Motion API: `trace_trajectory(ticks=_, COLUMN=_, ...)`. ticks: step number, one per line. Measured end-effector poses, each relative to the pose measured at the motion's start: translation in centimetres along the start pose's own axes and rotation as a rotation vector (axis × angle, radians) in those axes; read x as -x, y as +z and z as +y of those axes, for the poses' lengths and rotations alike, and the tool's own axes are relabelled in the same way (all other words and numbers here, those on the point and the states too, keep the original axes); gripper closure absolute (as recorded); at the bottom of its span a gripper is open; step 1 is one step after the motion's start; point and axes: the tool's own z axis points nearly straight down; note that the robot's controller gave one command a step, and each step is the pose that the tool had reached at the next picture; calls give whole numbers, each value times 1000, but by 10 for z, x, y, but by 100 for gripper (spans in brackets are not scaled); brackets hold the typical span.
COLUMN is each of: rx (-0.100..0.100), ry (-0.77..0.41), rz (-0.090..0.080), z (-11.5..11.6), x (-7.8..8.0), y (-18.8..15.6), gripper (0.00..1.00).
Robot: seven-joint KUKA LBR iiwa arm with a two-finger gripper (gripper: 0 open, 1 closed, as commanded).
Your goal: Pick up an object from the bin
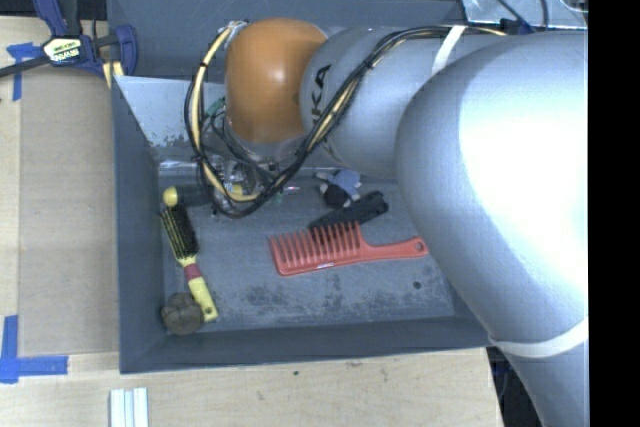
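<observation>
The gripper [237, 183] hangs low in the bin [135, 245] — spread or closed cannot be told; a yellow-black brush [180, 237] lies beside it, a red comb [335, 249] near.

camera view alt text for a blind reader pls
A silver robot arm reaches from the right into a grey bin, its orange-capped wrist over the bin's upper left. On the floor lie a red comb in the middle, a yellow-and-black brush at left with a dark lump at its lower end, and a black thing by the arm.
</observation>
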Motion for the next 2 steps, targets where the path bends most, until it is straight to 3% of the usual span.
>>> trace_trajectory(ticks=2, rx=0, ry=2, rz=-2, z=-1, x=0, y=-3, gripper=100)
